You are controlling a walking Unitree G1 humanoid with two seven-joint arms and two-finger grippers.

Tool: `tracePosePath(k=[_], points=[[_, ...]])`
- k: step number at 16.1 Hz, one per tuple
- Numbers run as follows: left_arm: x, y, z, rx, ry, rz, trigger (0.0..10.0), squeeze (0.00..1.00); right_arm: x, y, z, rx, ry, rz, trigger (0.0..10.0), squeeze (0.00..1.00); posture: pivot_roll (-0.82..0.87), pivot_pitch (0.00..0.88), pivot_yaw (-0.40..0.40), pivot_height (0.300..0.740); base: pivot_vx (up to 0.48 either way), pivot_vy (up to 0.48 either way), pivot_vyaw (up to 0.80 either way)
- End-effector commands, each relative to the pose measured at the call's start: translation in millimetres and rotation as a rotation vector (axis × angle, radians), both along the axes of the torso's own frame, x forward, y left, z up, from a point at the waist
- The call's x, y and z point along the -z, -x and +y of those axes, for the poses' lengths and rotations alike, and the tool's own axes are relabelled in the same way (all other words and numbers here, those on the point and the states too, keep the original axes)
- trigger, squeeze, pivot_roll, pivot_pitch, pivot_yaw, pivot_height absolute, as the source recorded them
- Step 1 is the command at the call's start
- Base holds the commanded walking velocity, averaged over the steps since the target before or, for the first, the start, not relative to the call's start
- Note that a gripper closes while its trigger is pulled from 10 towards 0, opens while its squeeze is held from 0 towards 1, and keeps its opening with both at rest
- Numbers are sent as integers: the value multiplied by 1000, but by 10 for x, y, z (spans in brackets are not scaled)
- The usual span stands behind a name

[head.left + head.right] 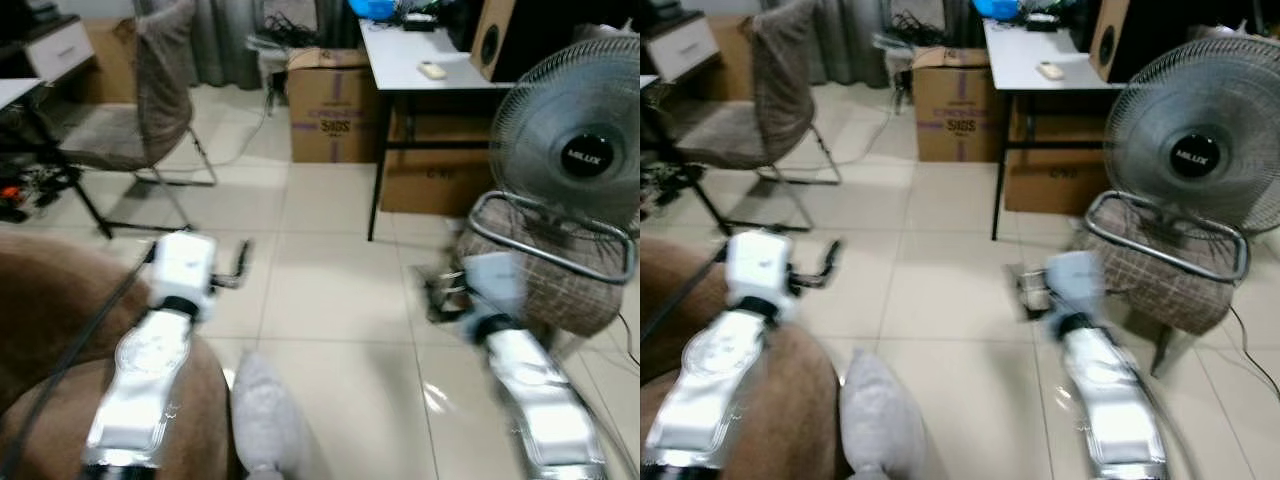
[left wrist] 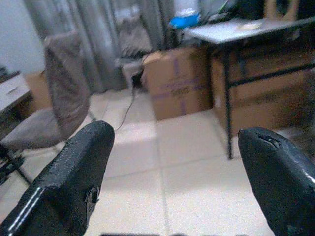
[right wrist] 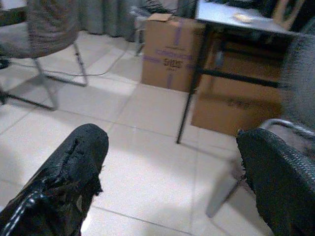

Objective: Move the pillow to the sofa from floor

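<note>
1. Nearest the camera, a grey pillow lies on the tiled floor against the brown sofa, which takes up the lower left of the head views.
2. The left arm reaches forward above the sofa's edge. The left gripper hangs above bare tile with its fingers spread wide and nothing between them.
3. The right arm reaches forward over the floor on the other side, blurred. The right gripper is also spread wide and empty.
4. The head views show both arms, the pillow and the sofa at once. The wrist views look past their black fingers to the room beyond, with neither pillow nor sofa in them.
5. Just beyond the right arm stands a stool, and on it a fan with a metal stand.
6. Farther off on the left is a brown chair on thin metal legs.
7. At the back, a cardboard box sits beside a white table, with another box underneath.
</note>
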State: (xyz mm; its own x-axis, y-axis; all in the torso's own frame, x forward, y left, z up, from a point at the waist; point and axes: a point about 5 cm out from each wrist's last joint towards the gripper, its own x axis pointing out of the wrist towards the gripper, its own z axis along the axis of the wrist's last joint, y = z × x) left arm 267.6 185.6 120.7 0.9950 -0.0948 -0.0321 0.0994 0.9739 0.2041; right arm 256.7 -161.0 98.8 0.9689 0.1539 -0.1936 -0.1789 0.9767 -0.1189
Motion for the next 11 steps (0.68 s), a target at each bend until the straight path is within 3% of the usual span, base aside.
tracePosePath(k=[1,3,4,6,11], points=[[-22,-28,-64,25,-1,-2,10000,725,-20,11,-108,25,13,-5,10000,0,56,0,57,740,296,0,0],[-7,-29,-31,-11,12,7,10000,718,-23,13,-127,15,9,-4,10000,0,59,0,56,740,127,0,0],[7,-27,-11,-30,11,20,10000,624,-29,5,-127,8,7,-5,10000,0,62,0,54,740,0,0,0],[25,-17,9,-39,8,31,10000,592,-39,-9,-102,-14,3,-8,10000,0,70,0,46,740,0,0,0],[66,18,-6,-50,10,60,10000,584,-36,-47,-4,-86,-19,12,10000,0,87,0,19,720,0,0,0]])
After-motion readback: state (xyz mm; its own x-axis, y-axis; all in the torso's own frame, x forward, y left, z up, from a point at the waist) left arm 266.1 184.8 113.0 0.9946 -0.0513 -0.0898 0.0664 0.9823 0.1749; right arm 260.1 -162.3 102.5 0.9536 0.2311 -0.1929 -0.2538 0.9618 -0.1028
